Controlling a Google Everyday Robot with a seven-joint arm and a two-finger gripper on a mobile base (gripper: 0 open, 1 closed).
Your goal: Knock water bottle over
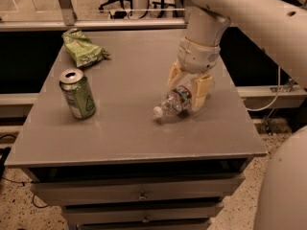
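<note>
The water bottle (171, 104) is clear ribbed plastic with a white cap and a red-striped label band. It lies tipped on its side on the grey table (124, 133), right of centre, with its cap pointing left toward me. My gripper (186, 96) reaches down from above and is open around the bottle's lower half, one cream finger on each side of it.
A green-and-silver drink can (77, 94) stands upright at the table's left. A crumpled green bag (84, 51) lies at the back left. The table's right edge is close behind the gripper. My white arm (240, 13) crosses the upper right.
</note>
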